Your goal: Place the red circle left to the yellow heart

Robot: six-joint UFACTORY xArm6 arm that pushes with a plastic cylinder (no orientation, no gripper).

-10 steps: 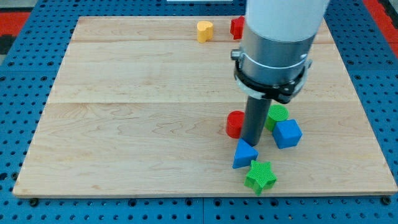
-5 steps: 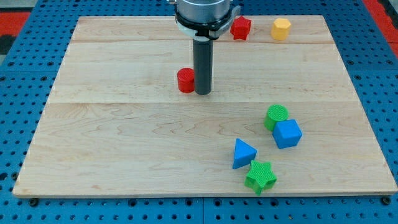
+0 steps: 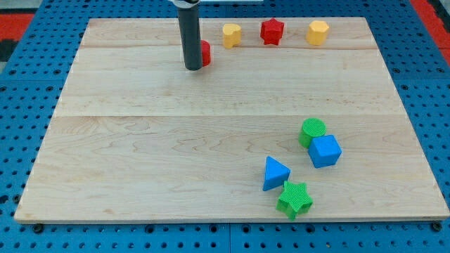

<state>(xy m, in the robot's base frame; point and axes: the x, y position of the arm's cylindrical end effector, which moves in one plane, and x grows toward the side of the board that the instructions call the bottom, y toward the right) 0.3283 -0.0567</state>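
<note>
The red circle (image 3: 205, 53) lies near the view's top, mostly hidden behind my rod. My tip (image 3: 192, 68) touches the board just to the left of it, against its left side. The yellow heart (image 3: 231, 34) lies up and to the right of the red circle, a short gap apart. The red circle is left of and slightly below the heart.
A red star (image 3: 271, 31) and a yellow hexagon (image 3: 318, 32) lie along the top edge, right of the heart. At the lower right sit a green circle (image 3: 313, 130), a blue cube (image 3: 325, 150), a blue triangle (image 3: 275, 173) and a green star (image 3: 294, 199).
The red circle has gone from the lower-right cluster up and left across the board to beside the yellow heart. My tip moved with it and now stands on its left side.
</note>
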